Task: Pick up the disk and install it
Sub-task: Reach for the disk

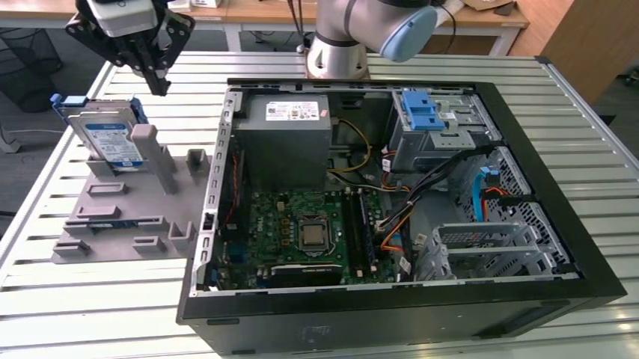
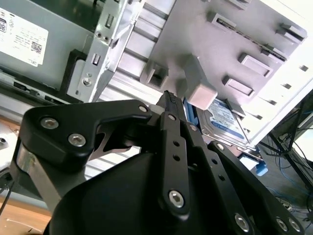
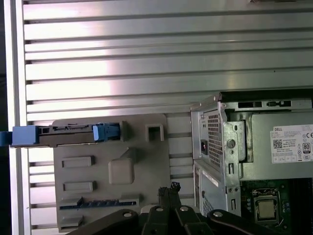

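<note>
Slatted metal surface [image 1: 60, 299] carries everything. On it the disk [image 1: 105, 136] stands on edge, ringed by its blue bracket, in a slot at the 12 o'clock end of a grey holder plate [image 1: 120, 224] in the exterior view. At the disk's 1 o'clock the jaws hang clenched on nothing, their tips clear of it. At its 3 o'clock lies the open computer case [image 1: 399, 321], with the arm [image 1: 349, 37] rising at the case's 12 o'clock.
</note>
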Robot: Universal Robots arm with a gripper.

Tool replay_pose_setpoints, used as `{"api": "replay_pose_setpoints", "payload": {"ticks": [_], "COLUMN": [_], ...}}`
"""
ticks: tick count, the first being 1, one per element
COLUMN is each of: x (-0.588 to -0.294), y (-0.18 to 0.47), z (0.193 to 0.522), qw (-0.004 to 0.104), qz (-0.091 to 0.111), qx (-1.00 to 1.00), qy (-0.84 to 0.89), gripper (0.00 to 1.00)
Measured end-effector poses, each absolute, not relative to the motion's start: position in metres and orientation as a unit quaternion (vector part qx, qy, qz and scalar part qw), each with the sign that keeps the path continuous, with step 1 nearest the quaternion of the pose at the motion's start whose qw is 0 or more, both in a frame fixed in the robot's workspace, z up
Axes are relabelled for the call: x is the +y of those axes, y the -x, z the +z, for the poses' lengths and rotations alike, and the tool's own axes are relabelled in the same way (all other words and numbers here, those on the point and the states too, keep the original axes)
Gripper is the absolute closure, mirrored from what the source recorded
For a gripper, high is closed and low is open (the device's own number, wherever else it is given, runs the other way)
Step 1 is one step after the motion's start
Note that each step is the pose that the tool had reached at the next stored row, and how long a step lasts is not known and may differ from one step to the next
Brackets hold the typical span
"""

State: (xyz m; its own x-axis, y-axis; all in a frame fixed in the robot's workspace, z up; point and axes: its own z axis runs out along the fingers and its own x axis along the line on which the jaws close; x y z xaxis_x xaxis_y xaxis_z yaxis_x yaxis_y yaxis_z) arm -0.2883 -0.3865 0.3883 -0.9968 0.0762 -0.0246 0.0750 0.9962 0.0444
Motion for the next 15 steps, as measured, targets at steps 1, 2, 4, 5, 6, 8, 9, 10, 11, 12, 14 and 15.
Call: {"api": "replay_pose_setpoints", "payload": {"ticks": [1, 2, 4, 5, 6, 8, 9, 10, 11, 12, 14, 15], "x": [-0.3865, -0.3865, -0.3865, -0.3865, -0.3865, -0.3865, -0.3865, -0.3865, -0.3865, -0.3865, -0.3865, -0.3865], "y": [0.2890, 0.2890, 0.2891, 0.2896, 0.2898, 0.2899, 0.2903, 0.2906, 0.2909, 0.2913, 0.2923, 0.2926], "z": [0.3883, 0.3883, 0.3884, 0.3884, 0.3884, 0.3884, 0.3883, 0.3883, 0.3883, 0.3883, 0.3883, 0.3883], "qw": [0.013, 0.013, 0.013, 0.013, 0.013, 0.013, 0.013, 0.013, 0.013, 0.013, 0.013, 0.013], "qz": [0.022, 0.022, 0.022, 0.022, 0.022, 0.022, 0.022, 0.022, 0.022, 0.022, 0.022, 0.022], "qx": [0.999, 0.999, 0.999, 0.999, 0.999, 0.999, 0.999, 0.999, 0.999, 0.999, 0.999, 0.999], "qy": [-0.038, -0.038, -0.038, -0.038, -0.038, -0.038, -0.038, -0.038, -0.038, -0.038, -0.038, -0.038], "gripper": [0.89, 0.89, 0.89, 0.89, 0.89, 0.89, 0.89, 0.89, 0.89, 0.89, 0.89, 0.89]}}
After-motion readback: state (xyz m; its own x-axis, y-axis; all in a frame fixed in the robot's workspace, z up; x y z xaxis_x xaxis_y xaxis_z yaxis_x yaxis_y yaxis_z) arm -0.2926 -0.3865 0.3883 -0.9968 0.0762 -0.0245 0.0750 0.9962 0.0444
